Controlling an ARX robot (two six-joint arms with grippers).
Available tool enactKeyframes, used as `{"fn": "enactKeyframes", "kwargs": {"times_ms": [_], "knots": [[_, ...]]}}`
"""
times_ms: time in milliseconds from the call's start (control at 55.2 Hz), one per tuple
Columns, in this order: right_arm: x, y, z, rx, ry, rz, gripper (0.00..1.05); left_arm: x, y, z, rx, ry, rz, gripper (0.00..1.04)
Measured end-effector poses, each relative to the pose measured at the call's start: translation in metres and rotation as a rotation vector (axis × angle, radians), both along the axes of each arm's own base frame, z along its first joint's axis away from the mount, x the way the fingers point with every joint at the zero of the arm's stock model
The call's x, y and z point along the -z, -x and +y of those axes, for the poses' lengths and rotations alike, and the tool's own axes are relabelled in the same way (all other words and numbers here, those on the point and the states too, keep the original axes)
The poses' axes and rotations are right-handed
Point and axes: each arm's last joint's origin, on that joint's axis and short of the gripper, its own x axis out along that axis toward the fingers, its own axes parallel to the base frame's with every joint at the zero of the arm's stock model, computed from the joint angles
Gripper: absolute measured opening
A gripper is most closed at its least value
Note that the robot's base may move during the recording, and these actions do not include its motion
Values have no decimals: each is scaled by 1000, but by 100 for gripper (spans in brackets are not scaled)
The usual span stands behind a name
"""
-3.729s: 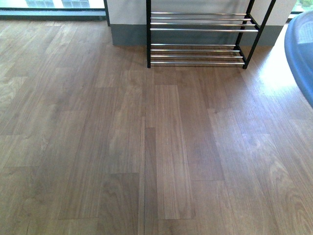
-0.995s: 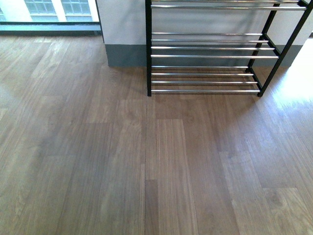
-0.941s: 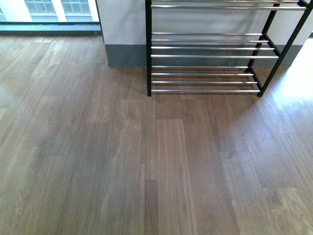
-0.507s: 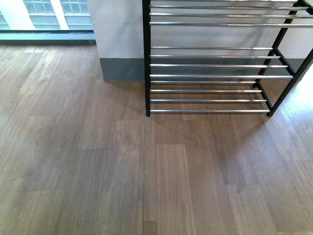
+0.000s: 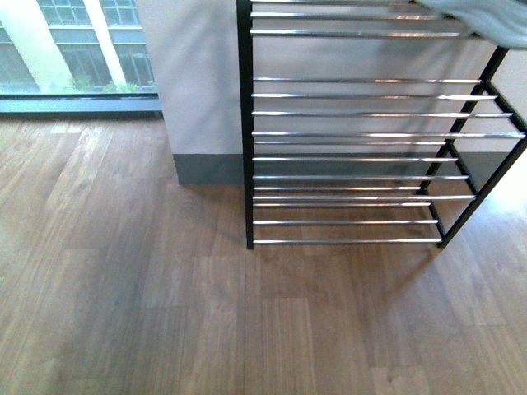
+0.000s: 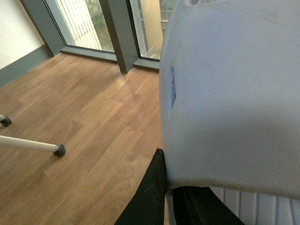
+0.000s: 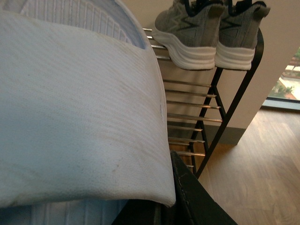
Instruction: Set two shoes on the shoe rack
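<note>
Both shoes [image 7: 206,30] sit atop the rack [image 7: 234,93] (beyond the right tool; grip unclear).

Grey white-soled shoes [image 7: 208,28]; black-and-chrome shoe rack [image 5: 354,136].

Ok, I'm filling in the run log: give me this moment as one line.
two shoes: side by side on top tier | shoe rack: upright by wall | placement: looks done | wrist views: mostly blocked by white padding
</note>
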Motion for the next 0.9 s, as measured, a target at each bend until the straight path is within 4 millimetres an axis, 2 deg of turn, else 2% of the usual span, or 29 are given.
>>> {"fn": "enactKeyframes", "kwargs": {"times_ms": [905], "knots": [[0,0,0,0,0,1,1,0,0,0,1,0,2,2]]}}
